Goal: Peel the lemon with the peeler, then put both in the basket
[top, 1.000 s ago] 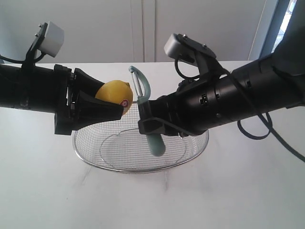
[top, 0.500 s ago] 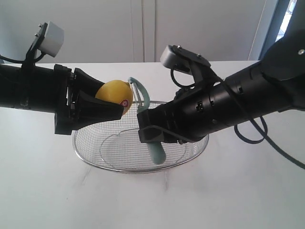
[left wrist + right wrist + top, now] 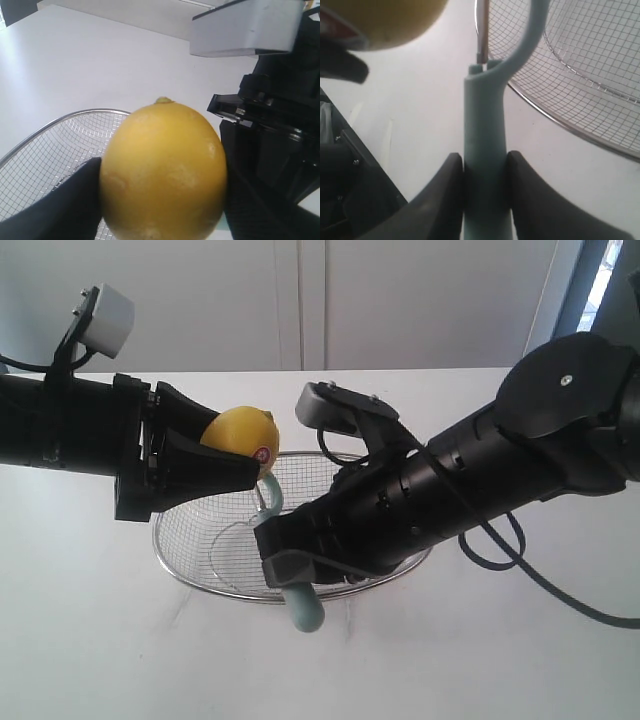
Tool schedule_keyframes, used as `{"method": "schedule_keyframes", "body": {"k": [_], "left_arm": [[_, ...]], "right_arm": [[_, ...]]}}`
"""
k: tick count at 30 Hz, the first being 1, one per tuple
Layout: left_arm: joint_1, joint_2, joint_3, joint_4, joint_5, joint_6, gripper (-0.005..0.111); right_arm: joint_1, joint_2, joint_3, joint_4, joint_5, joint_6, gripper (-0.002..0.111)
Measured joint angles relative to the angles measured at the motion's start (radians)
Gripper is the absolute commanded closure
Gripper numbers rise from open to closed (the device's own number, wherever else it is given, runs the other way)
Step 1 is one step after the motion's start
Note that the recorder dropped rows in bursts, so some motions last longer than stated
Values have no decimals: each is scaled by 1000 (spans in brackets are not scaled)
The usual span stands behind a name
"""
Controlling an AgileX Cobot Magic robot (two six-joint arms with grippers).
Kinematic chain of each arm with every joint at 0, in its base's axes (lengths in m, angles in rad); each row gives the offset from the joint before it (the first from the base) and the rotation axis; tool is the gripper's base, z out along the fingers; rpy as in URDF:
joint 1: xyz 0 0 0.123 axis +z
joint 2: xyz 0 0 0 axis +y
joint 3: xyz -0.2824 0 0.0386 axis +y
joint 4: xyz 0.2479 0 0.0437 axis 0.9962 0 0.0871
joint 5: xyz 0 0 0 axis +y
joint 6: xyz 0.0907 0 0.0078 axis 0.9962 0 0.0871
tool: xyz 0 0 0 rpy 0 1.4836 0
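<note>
My left gripper (image 3: 232,462) is shut on the yellow lemon (image 3: 241,436), held in the air over the left part of the wire basket (image 3: 190,540); a red-and-white sticker faces the camera. In the left wrist view the lemon (image 3: 162,167) fills the space between both black fingers (image 3: 60,210). My right gripper (image 3: 290,565) is shut on the teal peeler (image 3: 303,608), whose handle end hangs below the basket's front rim and whose loop head (image 3: 270,488) rises just under the lemon. In the right wrist view the peeler handle (image 3: 485,150) is clamped between both fingers (image 3: 437,200), next to the basket rim (image 3: 555,122).
The basket stands on a white marbled table (image 3: 120,640). White cabinet doors (image 3: 300,300) close off the back. The right arm's thick black body (image 3: 480,480) lies across the basket's right half.
The right arm has swung left and down with the peeler, bringing its head from beside the lemon to just beneath it. The left arm and lemon stayed still.
</note>
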Motion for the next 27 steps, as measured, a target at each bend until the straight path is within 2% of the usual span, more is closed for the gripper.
{"method": "schedule_keyframes", "body": {"k": [27], "left_arm": [[0,0,0,-2,2,0,107]], "right_arm": [[0,-100,0,-79,-105,136,108]]}}
